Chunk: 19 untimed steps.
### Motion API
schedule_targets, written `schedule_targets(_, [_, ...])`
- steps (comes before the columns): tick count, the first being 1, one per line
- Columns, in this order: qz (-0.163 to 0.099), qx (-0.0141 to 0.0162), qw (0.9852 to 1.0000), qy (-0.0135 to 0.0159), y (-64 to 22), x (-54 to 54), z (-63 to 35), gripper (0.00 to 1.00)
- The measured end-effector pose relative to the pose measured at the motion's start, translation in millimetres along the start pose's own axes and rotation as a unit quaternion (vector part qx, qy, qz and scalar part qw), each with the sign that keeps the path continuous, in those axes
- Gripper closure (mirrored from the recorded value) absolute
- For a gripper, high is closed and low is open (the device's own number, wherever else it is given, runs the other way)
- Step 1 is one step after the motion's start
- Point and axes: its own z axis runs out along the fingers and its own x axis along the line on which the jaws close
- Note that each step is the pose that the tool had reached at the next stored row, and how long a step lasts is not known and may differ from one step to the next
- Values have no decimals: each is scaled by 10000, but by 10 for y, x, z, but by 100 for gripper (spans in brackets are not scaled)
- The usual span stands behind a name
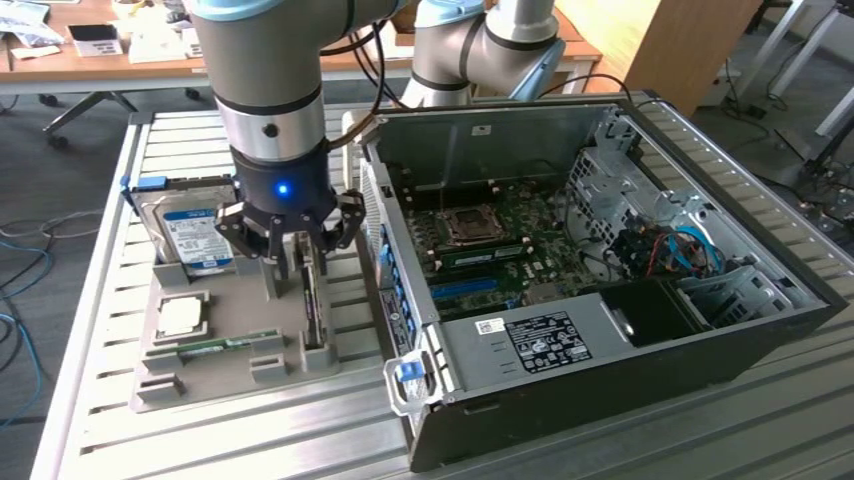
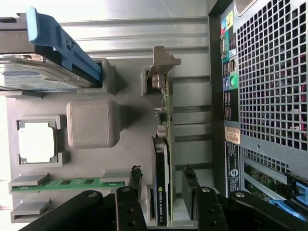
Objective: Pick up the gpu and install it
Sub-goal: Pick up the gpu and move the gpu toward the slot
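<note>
Up close from the wrist, gripper (image 2: 162, 169) spread apart, fingers (image 2: 136, 179) either side of the upright gpu (image 2: 161, 187), small gaps, from outside, computer case (image 1: 641, 390) just beside the grey holder (image 1: 227, 375).

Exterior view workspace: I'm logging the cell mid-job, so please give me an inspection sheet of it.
Surface: slatted metal table with a grey fixture on it.
Job's things: gpu stands on edge in a fixture slot; open PC case beside it, motherboard exposed.
Clutter: hard drive, processor and memory stick sit in the fixture.
Grippers: gripper open, fingers either side of the gpu, gaps showing.
Cables: blue and red wires inside the case; blue cables on the floor.
Surroundings: wooden desk behind.
</note>
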Motion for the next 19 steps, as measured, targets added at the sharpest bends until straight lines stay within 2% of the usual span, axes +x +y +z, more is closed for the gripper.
schedule_targets(19, [0, 0, 10000, 0, -2, -20, 35, 53])
